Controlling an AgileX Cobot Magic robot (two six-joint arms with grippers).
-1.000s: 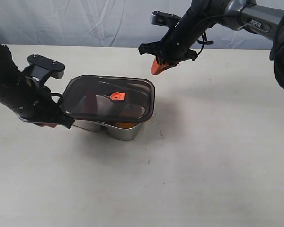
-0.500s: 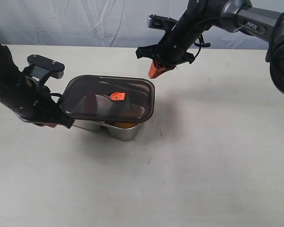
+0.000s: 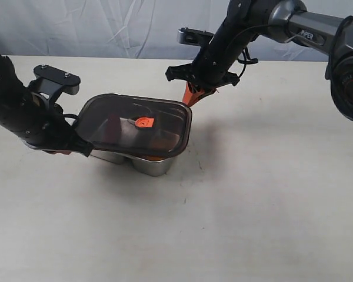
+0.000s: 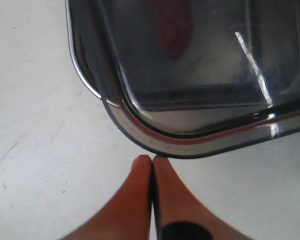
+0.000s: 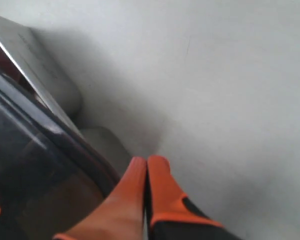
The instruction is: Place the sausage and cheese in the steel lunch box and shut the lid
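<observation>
The dark translucent lid [image 3: 132,124] with its orange-red valve [image 3: 145,122] lies on the steel lunch box [image 3: 152,165], slightly tilted. Through the lid in the left wrist view, the red sausage [image 4: 172,27] shows as a dim shape. I cannot make out the cheese. My left gripper [image 4: 152,160] is shut and empty, its tips right at the lid's rim [image 4: 190,147] on the left end. My right gripper [image 3: 191,96] is shut and empty, its tips at the lid's far right corner; in the right wrist view the gripper [image 5: 147,162] sits beside the lid edge [image 5: 65,145].
The box stands on a pale tabletop [image 3: 253,194] with a grey cloth backdrop [image 3: 106,26] behind. The box's steel walls [image 5: 52,77] show below the lid in the right wrist view.
My right gripper has come down and to the left, from above the table to the lid's far right corner. The left arm has barely moved.
</observation>
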